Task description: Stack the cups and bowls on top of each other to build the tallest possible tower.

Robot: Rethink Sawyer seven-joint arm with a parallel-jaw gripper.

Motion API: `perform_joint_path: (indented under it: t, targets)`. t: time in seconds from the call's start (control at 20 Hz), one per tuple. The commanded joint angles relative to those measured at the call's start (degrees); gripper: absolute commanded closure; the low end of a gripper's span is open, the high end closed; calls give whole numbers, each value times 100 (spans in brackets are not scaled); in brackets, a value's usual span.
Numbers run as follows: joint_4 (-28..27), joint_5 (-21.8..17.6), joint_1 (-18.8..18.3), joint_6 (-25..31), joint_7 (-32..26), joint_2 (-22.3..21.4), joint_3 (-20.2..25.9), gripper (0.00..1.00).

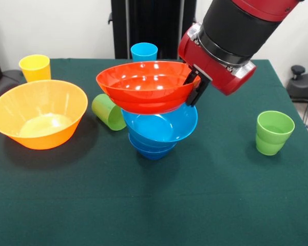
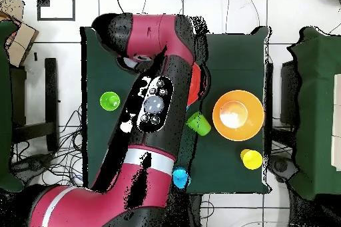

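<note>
My gripper (image 1: 194,88) is shut on the right rim of the orange-red bowl (image 1: 143,84), which it holds tilted just above or resting on the tower (image 1: 159,128) of nested blue bowls at the table's middle. The big yellow-orange bowl (image 1: 38,113) stands at the left; it also shows in the overhead view (image 2: 234,114). A yellow cup (image 1: 35,67) stands far left, a light blue cup (image 1: 143,51) at the back. One green cup (image 1: 109,111) lies on its side beside the tower, another green cup (image 1: 274,132) stands at the right.
The green cloth table (image 1: 154,205) has open room at the front. In the overhead view my arm (image 2: 156,104) covers the tower, with only a sliver of the orange-red bowl (image 2: 194,86) showing. The robot's black pedestal (image 1: 143,25) stands behind the table.
</note>
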Motion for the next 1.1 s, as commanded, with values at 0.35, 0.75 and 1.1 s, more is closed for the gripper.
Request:
perform_joint_path:
  t: [0.35,0.75,1.1]
  targets:
    - [-84,158,118,247,1638,410,33,100]
    - [-83,235,153,193,1707,488,-12,100]
    - [-301,323,122,279,1791,651,-62,100]
